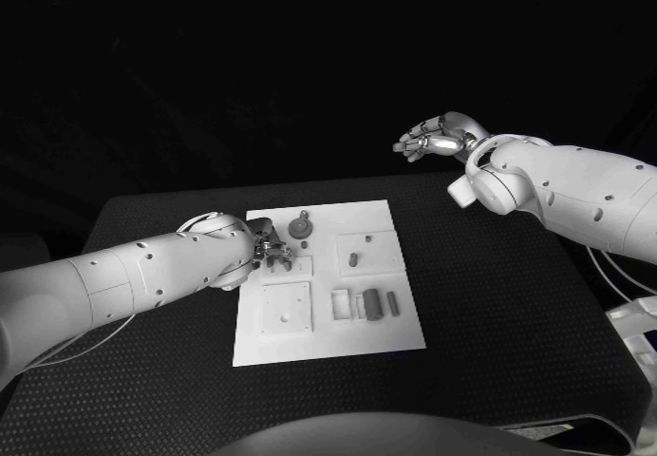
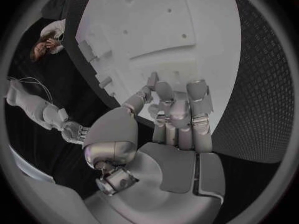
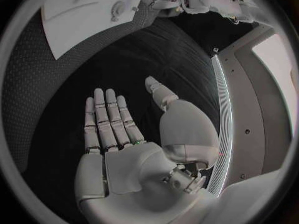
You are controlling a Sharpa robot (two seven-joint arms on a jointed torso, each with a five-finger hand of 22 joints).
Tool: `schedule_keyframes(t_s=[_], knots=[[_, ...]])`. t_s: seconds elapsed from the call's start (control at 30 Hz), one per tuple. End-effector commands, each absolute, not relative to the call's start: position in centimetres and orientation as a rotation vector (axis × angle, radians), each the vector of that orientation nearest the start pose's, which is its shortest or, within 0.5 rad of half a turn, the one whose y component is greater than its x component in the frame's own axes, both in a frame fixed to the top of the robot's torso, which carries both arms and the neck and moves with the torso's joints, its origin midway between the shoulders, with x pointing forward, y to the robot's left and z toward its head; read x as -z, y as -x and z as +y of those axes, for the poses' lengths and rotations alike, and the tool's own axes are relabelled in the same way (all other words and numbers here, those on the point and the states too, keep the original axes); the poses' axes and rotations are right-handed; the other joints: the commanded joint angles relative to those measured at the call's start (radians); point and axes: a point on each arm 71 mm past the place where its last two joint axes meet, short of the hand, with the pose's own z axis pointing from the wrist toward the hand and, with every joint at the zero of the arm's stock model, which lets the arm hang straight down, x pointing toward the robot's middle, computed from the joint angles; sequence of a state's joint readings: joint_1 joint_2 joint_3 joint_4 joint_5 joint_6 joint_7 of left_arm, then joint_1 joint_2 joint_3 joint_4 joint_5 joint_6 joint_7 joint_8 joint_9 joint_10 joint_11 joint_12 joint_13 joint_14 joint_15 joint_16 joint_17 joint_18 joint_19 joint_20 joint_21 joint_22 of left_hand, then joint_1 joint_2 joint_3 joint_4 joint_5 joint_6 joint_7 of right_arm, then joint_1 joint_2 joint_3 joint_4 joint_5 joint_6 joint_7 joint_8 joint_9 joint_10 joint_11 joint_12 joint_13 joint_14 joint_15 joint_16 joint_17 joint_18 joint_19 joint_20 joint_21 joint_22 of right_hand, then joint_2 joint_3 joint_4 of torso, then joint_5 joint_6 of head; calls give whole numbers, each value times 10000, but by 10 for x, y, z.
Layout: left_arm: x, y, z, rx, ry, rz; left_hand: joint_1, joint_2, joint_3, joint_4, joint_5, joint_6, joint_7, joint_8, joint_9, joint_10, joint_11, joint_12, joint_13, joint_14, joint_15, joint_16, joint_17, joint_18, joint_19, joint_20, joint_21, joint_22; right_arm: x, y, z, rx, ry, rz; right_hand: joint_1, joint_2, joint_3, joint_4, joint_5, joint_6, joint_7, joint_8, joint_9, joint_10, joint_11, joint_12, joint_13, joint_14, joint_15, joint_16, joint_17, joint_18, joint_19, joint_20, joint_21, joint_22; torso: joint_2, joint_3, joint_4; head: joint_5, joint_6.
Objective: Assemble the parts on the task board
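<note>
Several grey parts (image 1: 372, 304) still lie loose in the near recesses of the task board (image 1: 397, 334), and a round one (image 1: 300, 228) sits near its far edge, so I judge the assembly barely begun. My left hand (image 1: 270, 255) hangs over the board's left side, just short of that round part; its fingers are curled in close together, and from the left wrist view I cannot tell whether anything small is pinched at their tips (image 2: 167, 92). If something is, a loose pinch could let it fall or tilt as I lower it, and it would jam at the mouth of its seat. Pressing down off-centre could also slide the board across the table (image 1: 520, 313). My right hand (image 1: 436, 139) is raised near the table's far edge, fingers loosely bent and holding nothing, too far off to steady the board.
</note>
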State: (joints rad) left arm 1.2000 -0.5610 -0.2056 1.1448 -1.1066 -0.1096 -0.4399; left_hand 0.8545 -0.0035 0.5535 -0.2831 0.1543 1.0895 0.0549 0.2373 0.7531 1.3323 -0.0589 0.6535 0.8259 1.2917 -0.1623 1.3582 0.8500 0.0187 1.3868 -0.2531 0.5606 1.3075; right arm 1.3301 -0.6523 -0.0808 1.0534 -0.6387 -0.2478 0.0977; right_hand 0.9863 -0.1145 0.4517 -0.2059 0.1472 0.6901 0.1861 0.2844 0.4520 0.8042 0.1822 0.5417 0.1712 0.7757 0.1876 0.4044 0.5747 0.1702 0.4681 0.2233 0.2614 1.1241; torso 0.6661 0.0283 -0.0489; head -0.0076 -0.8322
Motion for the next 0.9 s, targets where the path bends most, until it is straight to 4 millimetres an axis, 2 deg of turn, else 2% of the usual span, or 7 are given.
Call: schedule_keyframes(t_s=[0.03, 0.07, 0.1, 0.23, 0.33, 0.8, 0.9], knots=[[287, -520, 189, 3108, 2619, 21926, 440, 138, 133, -58, 542, 212, -56, 145, 81, -2, -35, 59, -13, 63, -32, 2, 16, 320, 70, -14, 41, 221, 155, -582, -250, -9314, -5699, 16332, 1, -16, -5, 85, 4, -77, 561, 51, -18, -39, 20, 56, -17, -67, 6, -58, 17, -129, -30, 17, -51, 13, 1, -1, -1, 3, -2], [287, -520, 190, 3097, 2664, 21867, 520, 173, 158, -52, 891, 301, -83, 206, 116, 14, -63, 64, -14, 68, -18, 9, 19, 308, 76, -3, 53, 224, 155, -582, -250, -9311, -5700, 16328, 0, -17, -5, 87, 4, -77, 561, 52, -19, -40, 20, 57, -18, -68, 6, -59, 18, -129, -30, 17, -52, 14, 0, -3, 0, 1, 2], [287, -520, 191, 3090, 2687, 21862, 541, 182, 165, -50, 982, 324, -90, 222, 125, 18, -71, 65, -15, 69, -14, 11, 20, 305, 78, -1, 56, 225, 155, -582, -250, -9313, -5700, 16329, -2, -18, -6, 89, 4, -77, 561, 52, -19, -40, 20, 57, -19, -68, 6, -60, 18, -129, -30, 17, -53, 15, 0, -1, 0, 1, 3], [288, -520, 191, 3091, 2719, 21917, 541, 182, 165, -50, 982, 324, -90, 222, 125, 18, -71, 65, -15, 69, -14, 11, 20, 305, 78, -1, 56, 225, 155, -582, -249, -9330, -5698, 16339, -12, -21, -8, 103, 4, -77, 561, 53, -22, -41, 20, 59, -24, -67, 6, -64, 23, -129, -28, 16, -59, 20, 2, 0, -2, 0, -5], [288, -519, 190, 3106, 2677, 21978, 851, 109, 485, 27, 956, 486, -132, 344, 193, 75, -87, 57, -48, 84, -121, 6, 12, 292, 97, 5, 62, 207, 155, -582, -249, -9336, -5709, 16336, -19, -20, -9, 113, 4, -77, 561, 54, -24, -41, 20, 61, -27, -66, 6, -66, 26, -129, -27, 16, -63, 23, 3, -3, 0, -2, -10], [288, -517, 189, 3152, 2637, 22022, 854, 99, 496, 34, 968, 494, -132, 351, 197, 78, -89, 56, -50, 86, -123, 6, 11, 289, 98, 7, 63, 206, 155, -581, -250, -9334, -5739, 16315, -47, -22, -13, 156, 4, -79, 560, 58, -32, -43, 20, 68, -41, -66, 6, -79, 40, -128, -25, 15, -82, 37, -3, 0, -1, 15, -24], [288, -516, 189, 3162, 2613, 22058, 861, 51, 544, 60, 1106, 559, -150, 406, 226, 100, -101, 53, -64, 91, -134, 10, 12, 281, 109, 11, 70, 205, 155, -581, -251, -9335, -5750, 16311, -51, -24, -13, 163, 4, -79, 560, 59, -33, -44, 20, 70, -43, -66, 6, -82, 42, -128, -24, 15, -84, 40, -1, 3, -2, 8, -27]])
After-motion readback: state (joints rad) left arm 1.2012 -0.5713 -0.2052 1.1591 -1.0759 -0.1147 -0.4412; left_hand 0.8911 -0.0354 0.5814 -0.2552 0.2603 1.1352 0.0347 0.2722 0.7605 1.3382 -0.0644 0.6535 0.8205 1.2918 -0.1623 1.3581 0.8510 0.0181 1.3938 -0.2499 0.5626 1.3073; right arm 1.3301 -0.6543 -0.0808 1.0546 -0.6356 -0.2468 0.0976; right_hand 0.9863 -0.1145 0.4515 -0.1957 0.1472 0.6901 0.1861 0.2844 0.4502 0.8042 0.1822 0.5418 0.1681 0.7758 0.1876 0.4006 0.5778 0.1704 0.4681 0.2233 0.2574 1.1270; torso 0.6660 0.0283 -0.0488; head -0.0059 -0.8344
